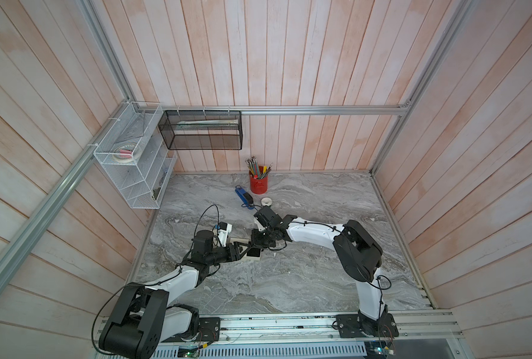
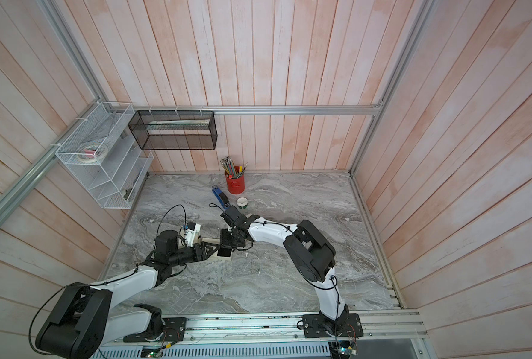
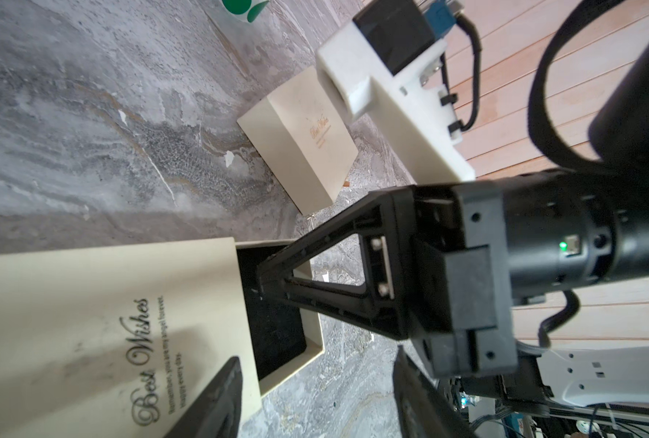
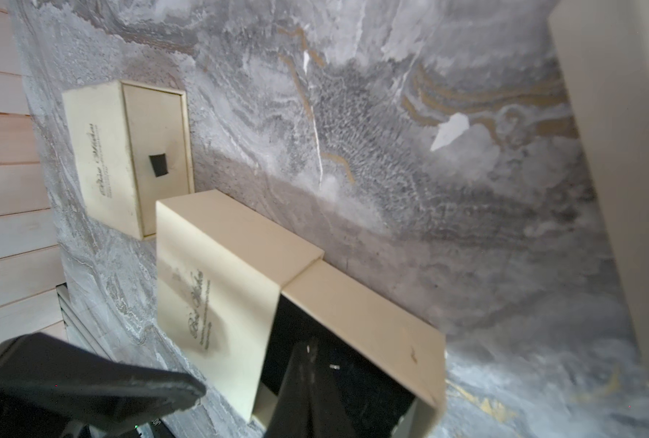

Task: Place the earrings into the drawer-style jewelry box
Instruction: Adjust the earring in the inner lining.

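The cream drawer-style jewelry box stands open, its "Best Wishes" sleeve beside the pulled-out drawer, which is lined in black. My right gripper is shut, its tips down inside the drawer. A tiny silver earring glints at the tips. A second silver speck lies on the lining. My left gripper is open beside the box. One finger overlaps the sleeve's corner and the other stands over bare table.
A second cream box, closed, lies just behind. At the back are a red pencil cup, a blue stapler and a tape roll. Wire baskets hang on the left wall. A blurred cream surface fills one edge.
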You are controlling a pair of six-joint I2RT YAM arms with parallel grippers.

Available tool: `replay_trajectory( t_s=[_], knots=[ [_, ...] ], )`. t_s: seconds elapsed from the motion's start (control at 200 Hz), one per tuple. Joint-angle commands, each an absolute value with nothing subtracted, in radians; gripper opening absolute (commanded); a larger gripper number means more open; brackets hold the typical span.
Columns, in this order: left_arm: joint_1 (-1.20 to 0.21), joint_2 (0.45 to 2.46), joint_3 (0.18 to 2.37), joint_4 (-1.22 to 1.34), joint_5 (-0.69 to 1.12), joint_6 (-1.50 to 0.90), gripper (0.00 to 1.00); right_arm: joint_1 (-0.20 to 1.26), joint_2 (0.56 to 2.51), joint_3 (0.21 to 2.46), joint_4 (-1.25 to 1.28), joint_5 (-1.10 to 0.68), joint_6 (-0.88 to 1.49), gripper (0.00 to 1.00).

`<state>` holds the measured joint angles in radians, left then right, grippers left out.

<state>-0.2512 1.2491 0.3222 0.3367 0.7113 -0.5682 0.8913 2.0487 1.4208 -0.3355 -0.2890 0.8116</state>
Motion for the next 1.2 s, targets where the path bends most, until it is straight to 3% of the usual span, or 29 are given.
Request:
replay_trajectory(
  t_s=[0.0,0.705,1.195],
  knots=[
    [-0.262,1.268,0.35,0.345,0.727,-0.549,0.64,0.886,2.071,1.403,-0.323,-0.285,0.824,0.0],
    [-0.307,1.363,0.38,0.335,0.684,-0.537,0.64,0.874,2.011,1.317,-0.172,-0.337,0.871,0.0],
    [-0.308,1.385,0.392,0.304,0.667,-0.525,0.64,0.873,2.025,1.328,-0.248,-0.27,0.851,0.0]
  ],
)
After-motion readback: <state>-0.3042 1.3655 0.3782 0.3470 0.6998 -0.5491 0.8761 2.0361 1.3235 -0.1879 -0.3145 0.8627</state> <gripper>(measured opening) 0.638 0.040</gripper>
